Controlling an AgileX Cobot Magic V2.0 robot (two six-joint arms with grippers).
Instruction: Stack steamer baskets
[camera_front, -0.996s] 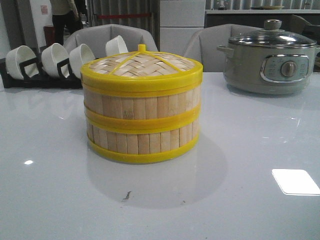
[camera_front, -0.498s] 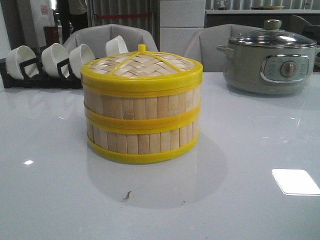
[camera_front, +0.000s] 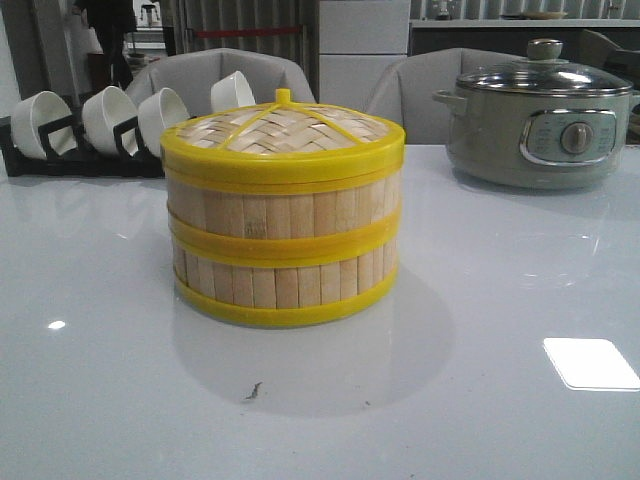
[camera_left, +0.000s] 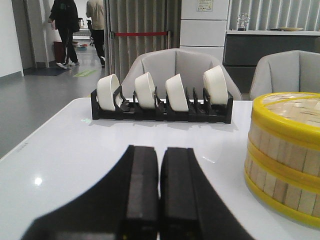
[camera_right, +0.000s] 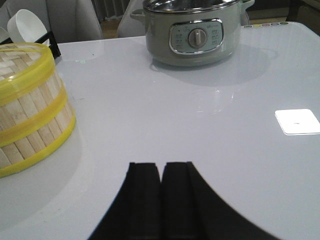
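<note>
left hand (camera_left: 159, 192) and right hand (camera_right: 160, 192) both closed (fingers pressed together), holding nothing.

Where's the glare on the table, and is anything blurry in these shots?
Front view: a bright rectangular glare patch on the glossy table, and a soft shadow under the stacked baskets. Right wrist view: the same patch, the pot reflecting faintly; the shut right gripper looks soft. Left wrist view: the shut left gripper blurs at its base, the background stays sharp.

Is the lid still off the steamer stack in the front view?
No, the woven lid sits on the upper of the two stacked steamer baskets.
</note>
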